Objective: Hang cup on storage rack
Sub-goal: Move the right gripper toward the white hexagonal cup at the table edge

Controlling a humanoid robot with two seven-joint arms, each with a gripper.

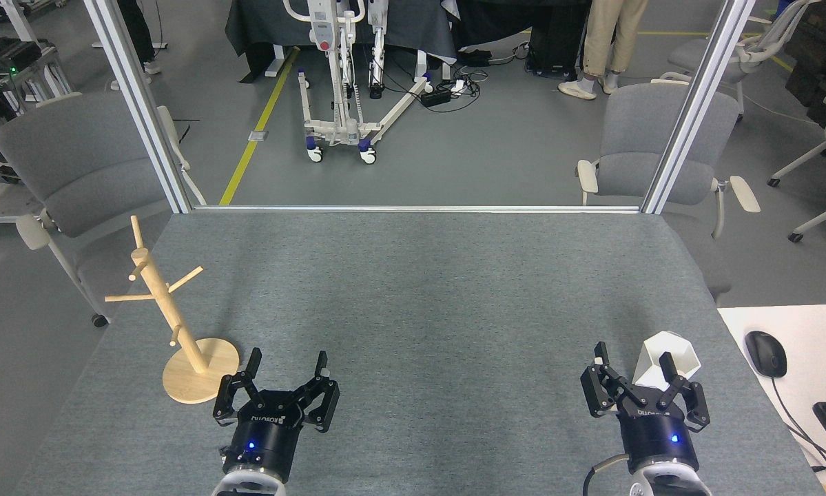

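Note:
The white faceted cup [649, 366] stands upright on the grey table near its right edge. My right gripper [634, 358] is open just in front of it. Its right finger [667, 364] overlaps the cup's rim, and I cannot tell whether it reaches inside. The wooden storage rack [167, 307] stands at the table's left side on its round base [199, 372], its post leaning left with bare pegs. My left gripper [287, 364] is open and empty, just right of the base.
The grey felt table [419, 296] is framed by two metal posts [137, 103] at its far corners. Grey chairs [654, 151] stand beyond it. A white desk with a mouse [765, 353] and keyboard adjoins at right. A person's legs [609, 48] show at the far back.

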